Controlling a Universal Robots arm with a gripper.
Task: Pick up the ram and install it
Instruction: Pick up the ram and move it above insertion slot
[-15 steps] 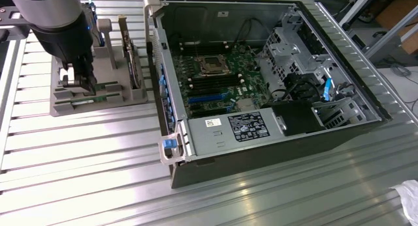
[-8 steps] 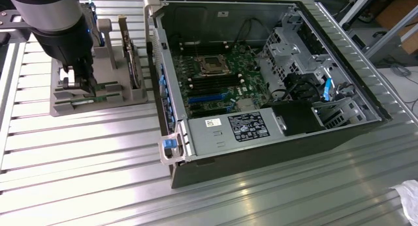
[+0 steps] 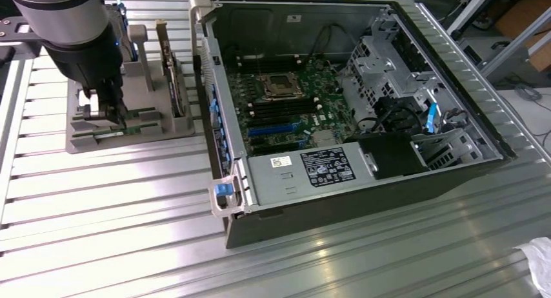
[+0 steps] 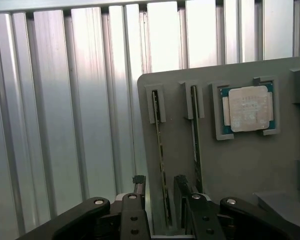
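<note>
Two rams stand on edge in slots of a grey holder (image 4: 250, 165). In the wrist view my gripper (image 4: 160, 186) is open. Its two dark fingers (image 4: 139, 184) straddle the end of one ram (image 4: 160, 145) without pressing on it. The second ram (image 4: 195, 135) stands in the neighbouring slot, just outside the other finger. In the exterior view the gripper (image 3: 108, 114) is lowered onto the holder (image 3: 95, 140) at the exterior view's left, beside the open computer case (image 3: 226, 182).
A square silver processor (image 4: 247, 108) lies in a pocket of the holder. An expansion card stands on edge in the holder, on the side near the case. Inside the case are the motherboard (image 3: 288, 127), its black memory slots (image 3: 280, 109) and a power supply (image 3: 301, 172). Ribbed metal table (image 3: 112, 233) all around.
</note>
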